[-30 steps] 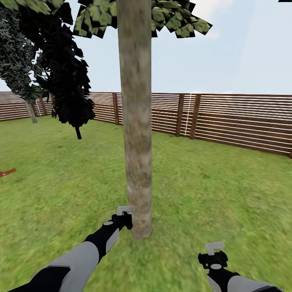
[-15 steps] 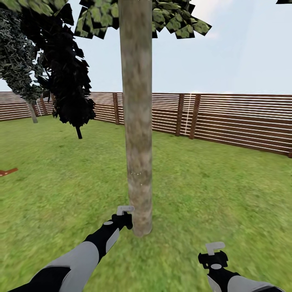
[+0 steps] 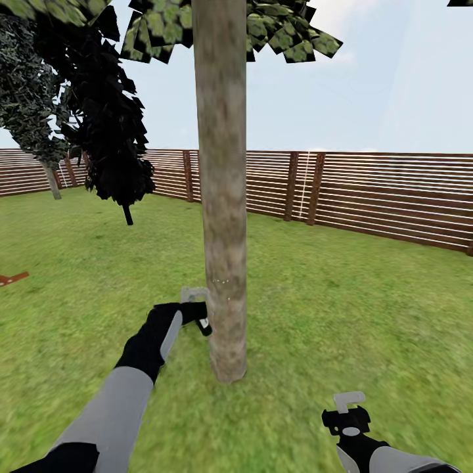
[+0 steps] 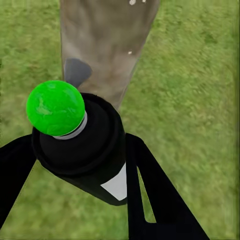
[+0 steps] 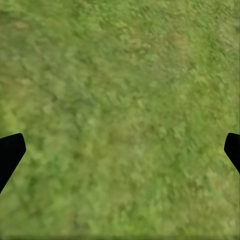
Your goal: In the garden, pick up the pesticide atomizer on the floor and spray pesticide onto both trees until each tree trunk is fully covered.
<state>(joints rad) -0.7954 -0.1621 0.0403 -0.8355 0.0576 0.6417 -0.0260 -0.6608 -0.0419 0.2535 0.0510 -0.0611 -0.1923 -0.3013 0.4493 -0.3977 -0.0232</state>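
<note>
At the far left of the head view stand two dark trees (image 3: 98, 131) with narrow crowns, in front of the brown slat fence (image 3: 381, 190) that closes the green lawn (image 3: 355, 309). A small red-brown thing (image 3: 12, 278) lies on the grass at the left edge; what it is I cannot tell.

The left arm (image 3: 125, 387) reaches forward and up over the grass toward the tree trunk (image 3: 223, 197). Its left tool (image 3: 197, 314) is just beside the trunk, low down, on the trunk's left side. In the left wrist view the two black fingers (image 4: 150, 200) of this tool are clamped on the pesticide atomizer (image 4: 85, 150), a dark bottle with a white label. In this view the bottle carries a bright green round part (image 4: 55, 107) at its end, and it points at the grey-brown bark just ahead; I cannot tell if it touches the bark. A few fine white specks of pesticide (image 3: 220, 281) sit on the trunk a little above the tool, and some also show on the bark in the left wrist view.

The trunk is thick and upright, and blocky green leaves (image 3: 282, 29) spread at its top.

At the lower right, the right tool (image 3: 347, 412) hangs over the lawn, well apart from the trunk. In the right wrist view its black fingertips (image 5: 10, 152) stand wide apart at the two edges, with grass between them.
</note>
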